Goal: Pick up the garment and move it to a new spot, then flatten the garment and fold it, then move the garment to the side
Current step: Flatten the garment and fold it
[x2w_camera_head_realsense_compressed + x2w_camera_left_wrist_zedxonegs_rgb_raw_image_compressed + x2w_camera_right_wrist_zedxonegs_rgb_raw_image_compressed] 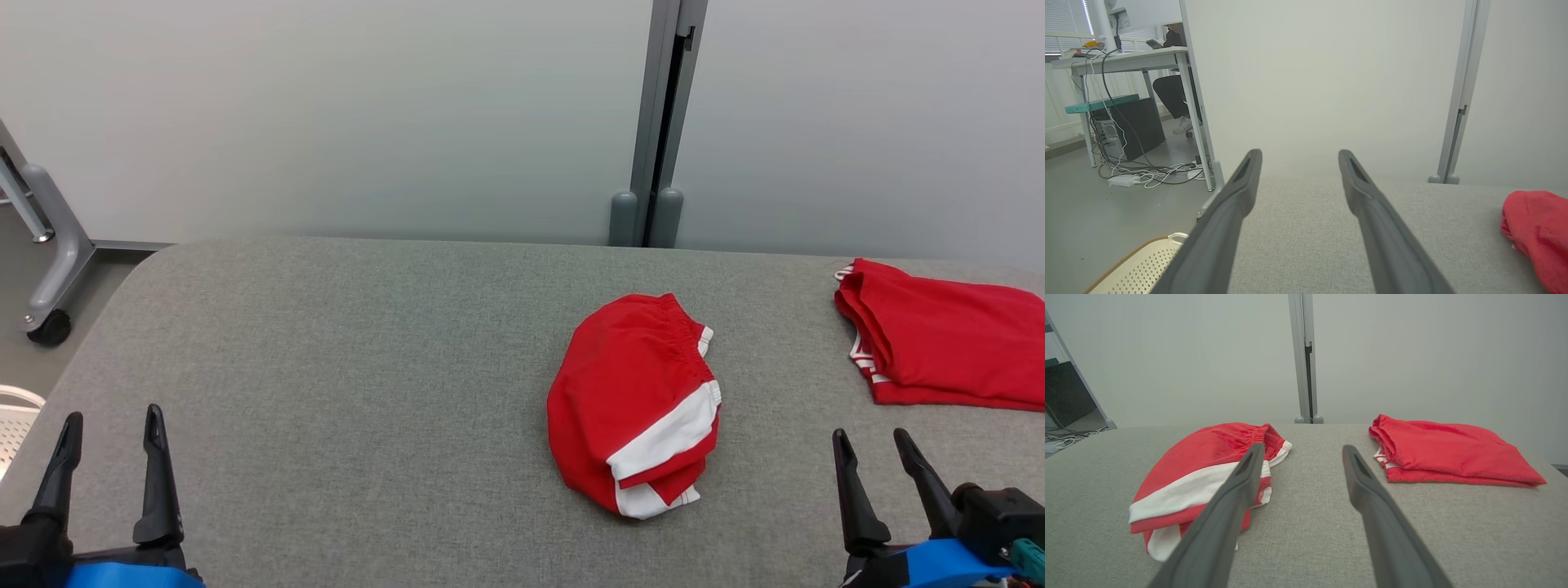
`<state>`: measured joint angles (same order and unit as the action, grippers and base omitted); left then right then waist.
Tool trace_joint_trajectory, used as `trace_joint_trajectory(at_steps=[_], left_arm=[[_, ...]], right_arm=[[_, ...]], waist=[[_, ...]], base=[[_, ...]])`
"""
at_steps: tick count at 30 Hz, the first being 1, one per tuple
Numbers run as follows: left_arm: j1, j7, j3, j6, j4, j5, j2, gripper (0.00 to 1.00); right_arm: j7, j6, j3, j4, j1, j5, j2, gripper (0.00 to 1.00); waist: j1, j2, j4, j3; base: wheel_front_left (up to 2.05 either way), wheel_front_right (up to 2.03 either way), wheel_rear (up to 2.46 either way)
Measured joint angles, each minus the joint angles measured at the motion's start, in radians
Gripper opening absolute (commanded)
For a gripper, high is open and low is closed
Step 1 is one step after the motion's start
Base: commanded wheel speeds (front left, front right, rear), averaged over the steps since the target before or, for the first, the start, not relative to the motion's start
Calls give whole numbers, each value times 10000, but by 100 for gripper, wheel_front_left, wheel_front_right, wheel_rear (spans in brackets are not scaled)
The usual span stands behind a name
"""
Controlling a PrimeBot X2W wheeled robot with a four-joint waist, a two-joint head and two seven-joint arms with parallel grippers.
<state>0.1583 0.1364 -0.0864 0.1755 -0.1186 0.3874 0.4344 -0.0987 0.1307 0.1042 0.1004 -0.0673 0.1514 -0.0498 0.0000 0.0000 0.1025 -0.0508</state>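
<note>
Left wrist view: seated person (1171, 96); left claw (1299, 157), right claw (1302, 451) both spread, empty.

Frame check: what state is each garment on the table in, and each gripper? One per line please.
red-and-white shorts: loosely bunched in a rounded heap mid-table, not flattened, nothing gripping them.
red garment: folded flat, lying at the table's far right.
left gripper: jaws open, empty, at the near left.
right gripper: jaws open, empty, at the near right, touching neither garment.

Qty: 2 red garments (629, 392) (951, 343), 2 grippers (113, 415) (869, 434), 1 grey tbl (326, 367).
</note>
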Motion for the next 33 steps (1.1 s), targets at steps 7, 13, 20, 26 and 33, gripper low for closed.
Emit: trace_joint_trajectory(at_steps=[7,13,20,26,33], left_arm=[[94,-35,221,92,-194,102,173,100],[228,6,316,178,-186,165,186,100],[228,107,301,217,-176,194,142,100],[226,213,276,249,-56,196,132,100],[120,543,138,207,228,167,58,100]], right_arm=[[100,0,2,-75,-6,-15,2,100],[178,0,2,-73,-30,-19,2,100],[222,0,-6,-65,-30,-4,2,100],[226,0,-2,27,-30,10,2,100],[144,0,-232,445,222,15,2,100]], waist=[[0,0,-36,65],[0,0,-70,89],[0,0,-104,112],[0,0,-142,123],[0,1,-107,196]], base=[[0,0,0],[0,0,0],[0,0,0],[0,0,0],[0,0,0]])
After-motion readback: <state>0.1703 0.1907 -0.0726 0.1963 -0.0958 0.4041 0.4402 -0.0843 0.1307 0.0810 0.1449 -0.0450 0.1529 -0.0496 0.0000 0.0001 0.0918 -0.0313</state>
